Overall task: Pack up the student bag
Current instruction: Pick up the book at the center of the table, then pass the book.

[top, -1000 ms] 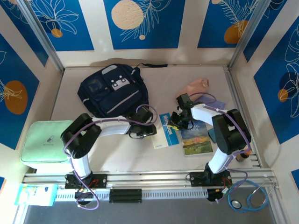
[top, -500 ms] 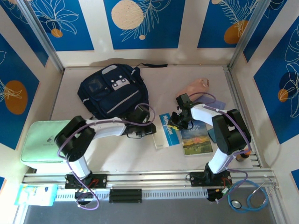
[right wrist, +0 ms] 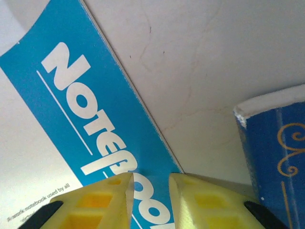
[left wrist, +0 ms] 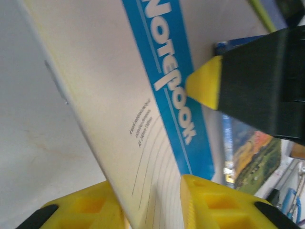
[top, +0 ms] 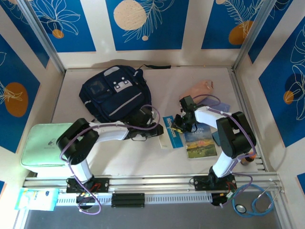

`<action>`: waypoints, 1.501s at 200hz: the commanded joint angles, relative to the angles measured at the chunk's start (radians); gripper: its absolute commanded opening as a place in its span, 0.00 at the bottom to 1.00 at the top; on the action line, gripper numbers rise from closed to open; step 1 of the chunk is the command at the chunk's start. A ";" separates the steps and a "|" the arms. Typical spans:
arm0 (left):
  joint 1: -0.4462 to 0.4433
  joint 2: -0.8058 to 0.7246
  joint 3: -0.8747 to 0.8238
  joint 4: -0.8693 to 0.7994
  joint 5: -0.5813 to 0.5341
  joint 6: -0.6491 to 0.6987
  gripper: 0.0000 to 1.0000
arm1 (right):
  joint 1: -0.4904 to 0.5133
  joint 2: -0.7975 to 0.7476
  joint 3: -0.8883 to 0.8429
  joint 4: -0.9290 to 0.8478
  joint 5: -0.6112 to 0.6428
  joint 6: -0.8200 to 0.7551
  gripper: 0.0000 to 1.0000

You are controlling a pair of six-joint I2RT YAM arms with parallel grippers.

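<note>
Left gripper [left wrist: 145, 188]: straddles the notebook's pale left edge, jaws part open, with the cover in the gap between the yellow pads.

Right gripper [right wrist: 150, 179]: comes in from the opposite side with jaws set narrow, straddles the edge of the blue title band and rests one yellow fingertip [left wrist: 205, 88] on the printed word. Real pinch or mere touch: cannot tell.

Student bag [top: 116, 93]: lies flat at the back of the table, left of centre, patch side up, near edge just beside the left wrist, apart from the notebook.

Landscape-cover book [top: 200, 140]: lies just right of the notebook, partly under the right arm.

Pink pouch [top: 201, 87]: sits well behind, far right.
</note>
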 commanded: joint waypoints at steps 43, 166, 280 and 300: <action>-0.005 -0.011 0.051 -0.068 -0.051 0.025 0.14 | 0.016 -0.003 -0.028 -0.042 0.004 0.001 0.29; 0.193 -0.313 0.131 -0.124 -0.108 0.049 0.00 | -0.042 -0.483 -0.185 0.390 -0.236 0.158 0.86; 0.251 -0.298 0.026 0.360 -0.029 -0.317 0.00 | 0.061 -0.362 -0.196 0.890 -0.353 0.494 0.95; 0.249 -0.292 0.015 0.384 -0.024 -0.333 0.00 | 0.062 -0.327 -0.193 0.946 -0.357 0.513 0.90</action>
